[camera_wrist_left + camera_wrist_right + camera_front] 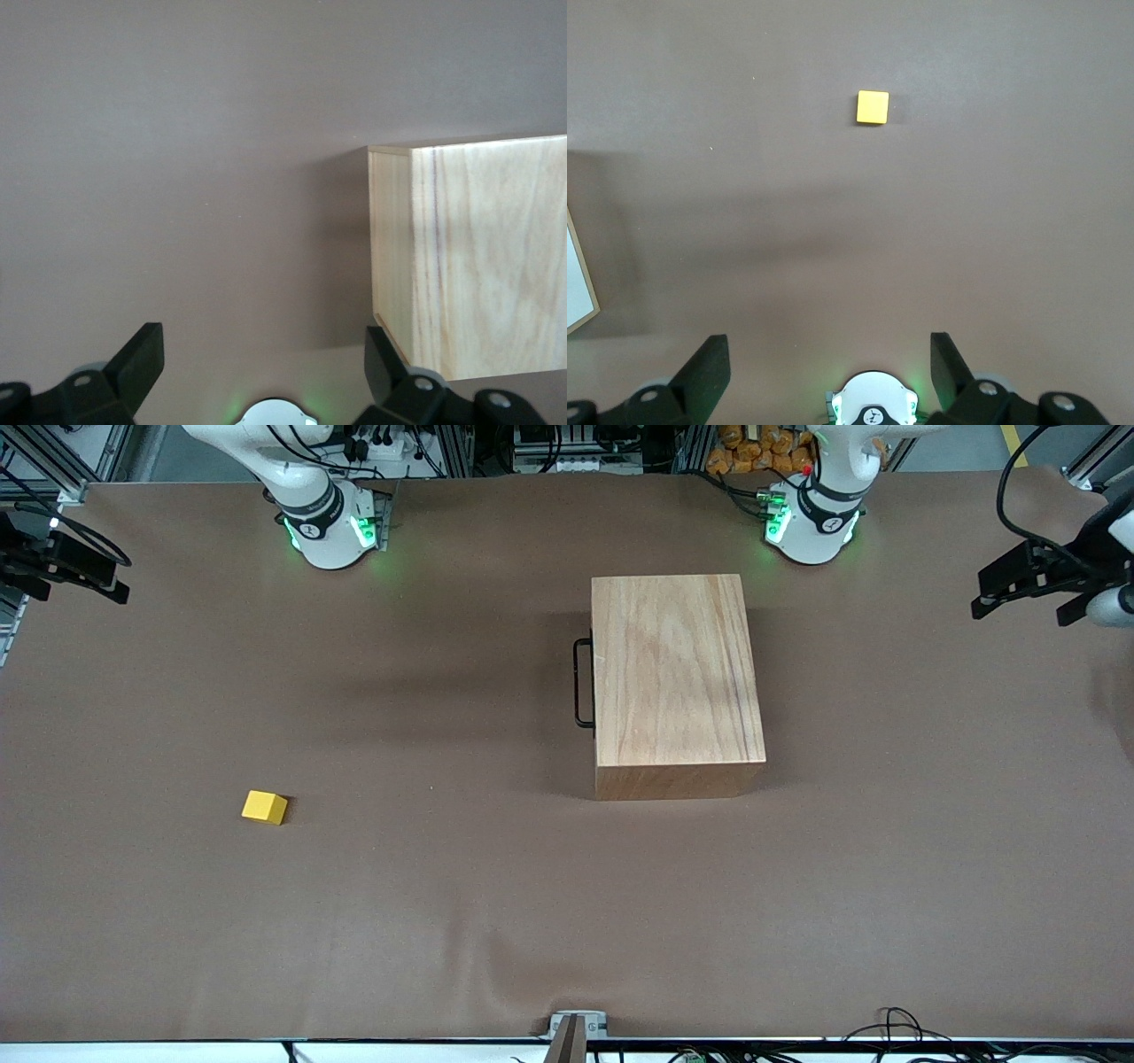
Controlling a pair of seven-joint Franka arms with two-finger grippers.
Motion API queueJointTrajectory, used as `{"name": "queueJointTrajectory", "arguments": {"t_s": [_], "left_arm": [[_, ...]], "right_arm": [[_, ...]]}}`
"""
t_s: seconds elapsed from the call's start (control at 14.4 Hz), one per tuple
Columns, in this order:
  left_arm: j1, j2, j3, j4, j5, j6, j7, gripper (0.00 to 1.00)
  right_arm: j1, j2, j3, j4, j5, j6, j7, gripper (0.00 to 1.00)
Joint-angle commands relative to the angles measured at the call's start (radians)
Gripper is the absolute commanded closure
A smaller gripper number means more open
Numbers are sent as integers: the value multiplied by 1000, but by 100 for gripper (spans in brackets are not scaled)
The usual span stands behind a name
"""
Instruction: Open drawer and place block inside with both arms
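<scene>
The light-wood box (675,677) stands mid-table, toward the left arm's end. Its drawer is shut, and the black wire loop handle (583,682) faces the right arm's end. The small yellow block (264,807) lies on the brown table, toward the right arm's end and nearer the front camera than the box. My left gripper (263,341) is open and empty, high over its own base, with the box (478,257) below it. My right gripper (828,345) is open and empty, high over its base, with the block (873,107) below. Both grippers show in the front view.
The green-lit bases of the right arm (330,527) and the left arm (812,522) stand along the table's edge. My dark grippers hang over both ends of the table (62,567) (1045,580). A white-edged corner of the drawer front (578,288) shows in the right wrist view.
</scene>
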State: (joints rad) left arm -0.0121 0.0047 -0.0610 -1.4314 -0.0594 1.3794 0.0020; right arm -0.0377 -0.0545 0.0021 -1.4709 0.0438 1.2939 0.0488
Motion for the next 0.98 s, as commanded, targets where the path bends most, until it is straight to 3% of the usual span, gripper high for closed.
{"name": "queueJointTrajectory", "arguments": {"t_s": [0.0,0.63,0.91], "left_arm": [[-15,34,-10,20,-37,-10,-13,0],[-333,178,-31,42,-28,62,-466,0],[-454,280,-30,104,-30,118,-653,0]], "right_arm": [[-4,-8,1,-8,-16,2,14,0],[1,-13,1,-60,-15,90,14,0],[2,-7,1,-66,-13,142,16,0]]}}
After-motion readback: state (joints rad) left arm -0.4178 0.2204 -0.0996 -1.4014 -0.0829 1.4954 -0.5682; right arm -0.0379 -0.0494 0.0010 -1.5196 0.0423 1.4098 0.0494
